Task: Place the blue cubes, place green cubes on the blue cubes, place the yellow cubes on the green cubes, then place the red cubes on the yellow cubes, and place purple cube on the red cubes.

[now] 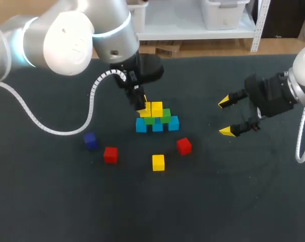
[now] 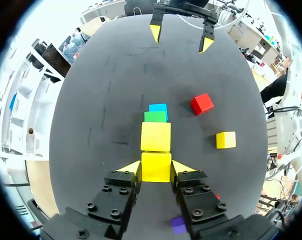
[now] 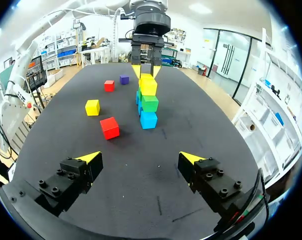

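**Yellow cube held at the top of the stack**

A yellow cube (image 1: pixel 145 110) is clamped between the two fingers of the left gripper (image 2: pixel 156 168). One yellow tip is pressed on each side of it.

The stack is found in the middle of the table (image 1: pixel 51 201). Three blue cubes (image 1: pixel 157 126) are lined up in a row at the bottom, side by side. Two green cubes (image 1: pixel 165 116) are set on top of the blue ones. A second yellow cube (image 1: pixel 157 108) is set on top of the green ones. The held cube is seen just beside this one, at the same height and over the green row. It cannot be told if the held cube is resting on the green cube under it.

The right gripper (image 1: pixel 226 117) is held over the table, well apart from the stack, on the right side. Its fingers are spread wide, and nothing is held between them.

Four cubes are lying by themselves on the table in front of the stack. A red cube (image 1: pixel 184 145) is seen near the right end of the blue row. A loose yellow cube (image 1: pixel 158 162) is found a little further out. A second red cube (image 1: pixel 110 155) is seen off to the left, with the purple cube (image 1: pixel 90 141) just beside it.
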